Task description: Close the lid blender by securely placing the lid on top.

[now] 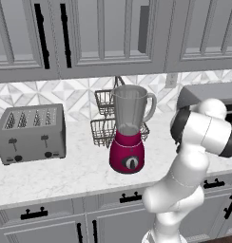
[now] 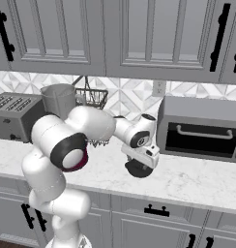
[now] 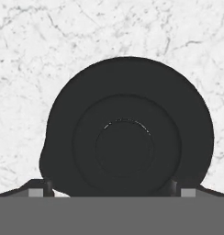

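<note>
Your lid (image 3: 127, 137), a stiff black disc, probably light, lies flat on the marble surface (image 3: 49, 41), well right of the open blender (image 1: 129, 130). The pincer (image 2: 139, 167) hovers directly above it, fingers spread wide; grip across its rim.

Blender (image 1: 128, 137) on counter (image 1: 65, 173), toaster (image 1: 31, 133) left, wire basket (image 1: 104, 118) behind, lid (image 2: 139, 168) right.

One blender (image 1: 128, 142), one black lid (image 3: 127, 131), one toaster (image 1: 31, 133) — one wire basket (image 1: 104, 118), one oven (image 2: 199, 128).
</note>
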Available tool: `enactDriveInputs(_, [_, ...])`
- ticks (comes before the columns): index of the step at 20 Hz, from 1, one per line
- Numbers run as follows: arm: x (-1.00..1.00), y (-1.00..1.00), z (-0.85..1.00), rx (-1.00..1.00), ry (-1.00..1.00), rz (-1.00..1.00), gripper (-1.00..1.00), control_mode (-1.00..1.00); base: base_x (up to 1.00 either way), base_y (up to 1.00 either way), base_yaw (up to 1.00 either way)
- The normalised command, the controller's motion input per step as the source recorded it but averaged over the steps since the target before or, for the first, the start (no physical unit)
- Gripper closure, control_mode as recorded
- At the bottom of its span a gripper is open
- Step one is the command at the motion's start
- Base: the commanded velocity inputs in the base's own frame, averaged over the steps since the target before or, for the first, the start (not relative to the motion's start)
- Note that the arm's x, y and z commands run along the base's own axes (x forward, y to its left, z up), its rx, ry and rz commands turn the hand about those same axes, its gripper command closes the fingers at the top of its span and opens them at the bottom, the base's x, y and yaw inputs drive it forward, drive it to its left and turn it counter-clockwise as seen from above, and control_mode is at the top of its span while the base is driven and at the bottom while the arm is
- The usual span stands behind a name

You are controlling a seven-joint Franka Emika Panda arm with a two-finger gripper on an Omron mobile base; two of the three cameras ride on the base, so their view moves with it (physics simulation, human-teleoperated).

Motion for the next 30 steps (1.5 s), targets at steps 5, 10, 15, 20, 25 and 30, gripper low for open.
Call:
enactDriveInputs(5, [0.19,0.00,-0.13,0.00,-0.02,0.00,-1.00,-1.00,0.00,0.00,0.00])
enactDriveInputs(10, [0.23,-0.01,-0.17,0.00,-0.03,0.00,-1.00,-1.00,0.00,0.00,0.00])
enactDriveInputs(15, [0.21,0.00,-0.31,0.00,0.00,0.00,-1.00,-1.00,0.00,0.00,0.00])
enactDriveInputs(20, [0.16,0.00,-0.29,0.00,0.00,0.00,-1.00,-1.00,0.00,0.00,0.00])
enactDriveInputs(25, [0.03,0.26,-0.54,-0.05,0.01,0.00,1.00,-1.00,0.00,0.00,0.00])
enactDriveInputs(30, [0.00,0.37,-0.48,-0.01,0.00,0.00,1.00,-1.00,0.00,0.00,0.00])
